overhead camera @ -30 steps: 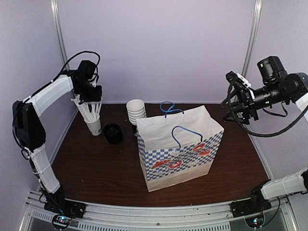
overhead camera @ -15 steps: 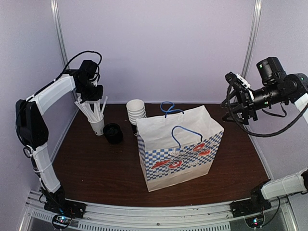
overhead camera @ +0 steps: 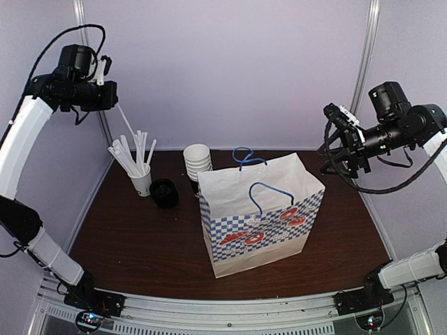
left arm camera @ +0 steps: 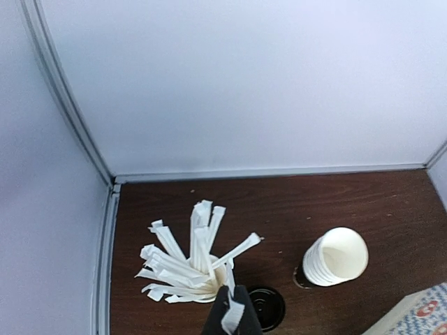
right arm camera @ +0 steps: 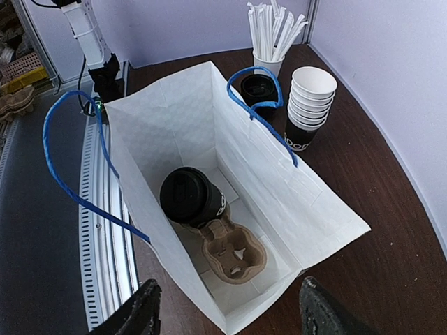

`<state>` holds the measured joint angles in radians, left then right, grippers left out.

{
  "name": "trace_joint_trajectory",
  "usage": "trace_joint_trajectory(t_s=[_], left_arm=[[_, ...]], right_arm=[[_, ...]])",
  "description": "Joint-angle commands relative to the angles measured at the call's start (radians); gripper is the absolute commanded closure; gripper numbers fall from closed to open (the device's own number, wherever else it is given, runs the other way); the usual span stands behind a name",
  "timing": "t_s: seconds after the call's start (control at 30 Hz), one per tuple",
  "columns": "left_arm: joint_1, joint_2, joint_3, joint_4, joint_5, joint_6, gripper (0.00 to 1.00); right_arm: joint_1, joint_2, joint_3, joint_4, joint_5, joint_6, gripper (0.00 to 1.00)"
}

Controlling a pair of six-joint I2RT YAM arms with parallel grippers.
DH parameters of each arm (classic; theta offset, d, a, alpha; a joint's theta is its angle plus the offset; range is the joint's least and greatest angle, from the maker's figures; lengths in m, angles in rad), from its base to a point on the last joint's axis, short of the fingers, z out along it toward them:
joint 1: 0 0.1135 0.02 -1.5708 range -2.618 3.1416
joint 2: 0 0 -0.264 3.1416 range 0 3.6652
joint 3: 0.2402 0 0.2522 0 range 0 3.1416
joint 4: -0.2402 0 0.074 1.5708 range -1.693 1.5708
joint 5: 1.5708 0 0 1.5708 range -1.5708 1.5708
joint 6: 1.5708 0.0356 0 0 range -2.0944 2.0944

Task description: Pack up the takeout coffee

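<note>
Risen to upper left, left gripper clamped on one thin white paper-wrapped stick; right gripper agape. Already inside white checked paper bag, centre frame: black-lidded takeout coffee cup. Carry stick over bag mouth; release low.

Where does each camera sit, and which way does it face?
Top external: above and behind the bases, facing down on the table; left arm and right arm show.
Left wrist: high above the cup of sticks, looking down; its shut jaws pinch a white stick.
Right wrist: above the paper bag, looking in at the takeout coffee; its open jaws frame the bottom edge.
All share the stack of white cups.
</note>
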<state>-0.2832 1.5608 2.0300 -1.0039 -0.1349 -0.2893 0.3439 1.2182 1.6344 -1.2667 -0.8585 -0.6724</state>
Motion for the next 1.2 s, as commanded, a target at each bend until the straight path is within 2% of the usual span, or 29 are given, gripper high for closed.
trace_joint_trajectory(t_s=[0.0,0.1,0.2,0.37,0.53,0.67,0.87,1.03,1.07,1.1,1.17], left_arm=[[-0.008,-0.097,0.024,0.009,0.282,0.047,1.0],[-0.04,-0.149,0.007,0.084,0.508,0.032,1.0],[-0.124,-0.172,0.012,0.142,0.67,0.047,1.0],[-0.283,-0.173,0.032,0.211,0.872,0.052,1.0],[-0.38,-0.148,0.016,0.305,0.975,0.012,1.0],[-0.472,-0.072,0.006,0.328,0.95,0.014,1.0],[-0.599,0.119,0.087,0.266,0.681,0.073,1.0],[-0.684,0.325,0.198,0.274,0.577,0.068,1.0],[-0.695,0.364,0.224,0.266,0.551,0.068,0.95],[-0.705,0.415,0.265,0.252,0.549,0.071,0.72],[-0.72,0.478,0.323,0.229,0.572,0.082,0.47]], right_arm=[[-0.026,0.005,0.039,0.018,-0.012,0.029,0.33],[-0.047,0.008,0.041,0.047,0.004,0.063,0.33],[-0.069,0.013,0.032,0.076,0.026,0.089,0.33],[-0.096,0.012,0.01,0.11,0.035,0.119,0.33],[-0.119,0.001,-0.019,0.138,0.038,0.137,0.33],[-0.132,-0.006,-0.032,0.147,0.038,0.143,0.33],[-0.142,-0.007,-0.035,0.155,0.035,0.149,0.33],[-0.145,-0.006,-0.044,0.161,0.041,0.149,0.33],[-0.146,-0.008,-0.046,0.161,0.042,0.149,0.33],[-0.146,-0.01,-0.047,0.161,0.045,0.149,0.33],[-0.148,-0.018,-0.054,0.161,0.05,0.148,0.33]])
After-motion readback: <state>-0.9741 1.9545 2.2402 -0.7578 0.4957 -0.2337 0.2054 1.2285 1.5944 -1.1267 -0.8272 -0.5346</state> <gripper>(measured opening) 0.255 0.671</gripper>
